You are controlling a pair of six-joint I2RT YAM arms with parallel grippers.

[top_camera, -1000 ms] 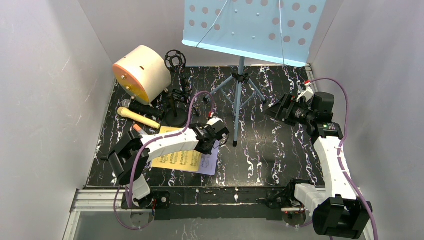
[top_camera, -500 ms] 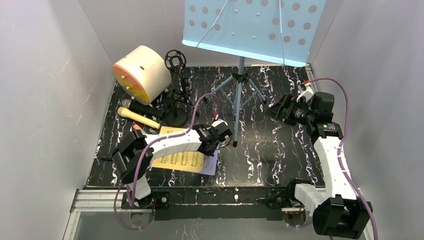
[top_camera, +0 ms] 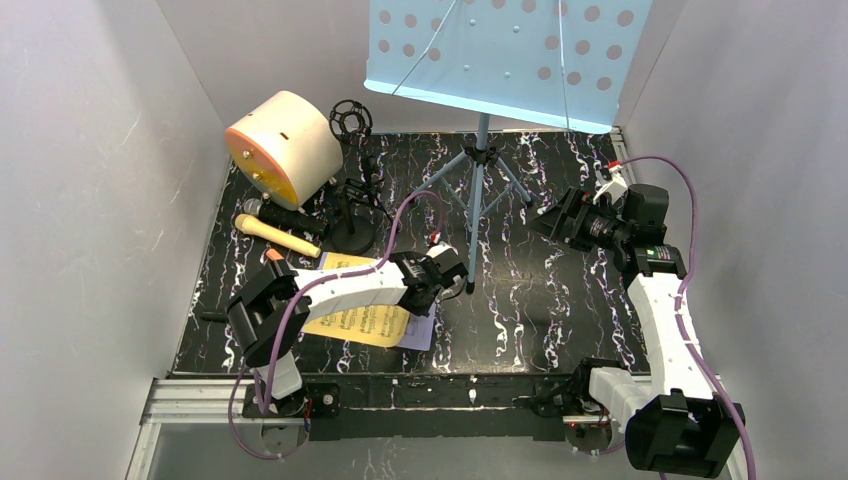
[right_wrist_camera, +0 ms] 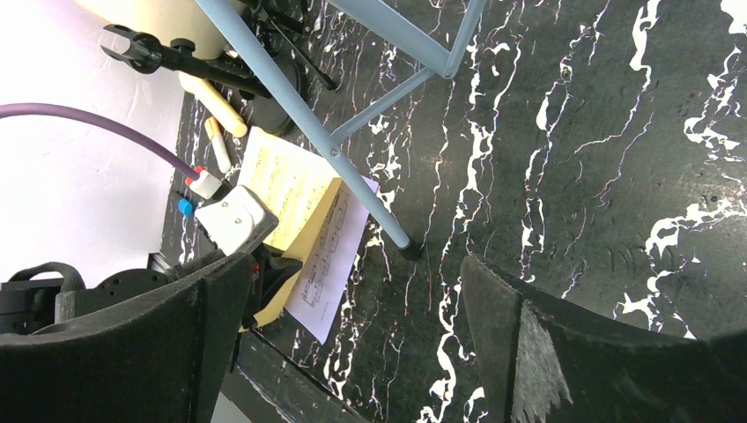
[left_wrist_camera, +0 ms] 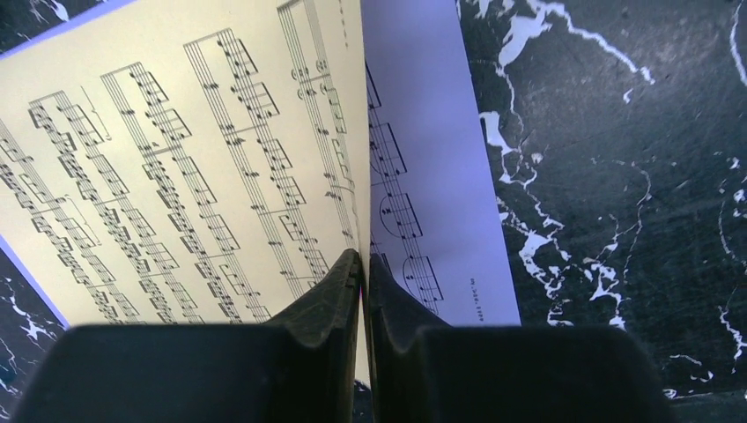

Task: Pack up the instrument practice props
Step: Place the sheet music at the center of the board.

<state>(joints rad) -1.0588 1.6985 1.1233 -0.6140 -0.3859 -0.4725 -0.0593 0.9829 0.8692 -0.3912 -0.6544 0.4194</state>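
Note:
The yellow score sheet lies on the lavender score sheet at the front left of the mat. My left gripper is shut on the yellow sheet's right edge, lifting it off the lavender sheet. The blue perforated music rack stands on its tripod at the back; one leg shows in the right wrist view. My right gripper is open and empty, right of the tripod. A cream microphone, a silver-headed microphone and black mic poles lie at the back left.
A big cream cylinder with an orange face lies at the back left corner. White walls close in the left, right and back. The black marbled mat ends at the metal rail along the near edge.
My left gripper has slid a little forward and right along the sheets' right edge. The right arm has not moved.

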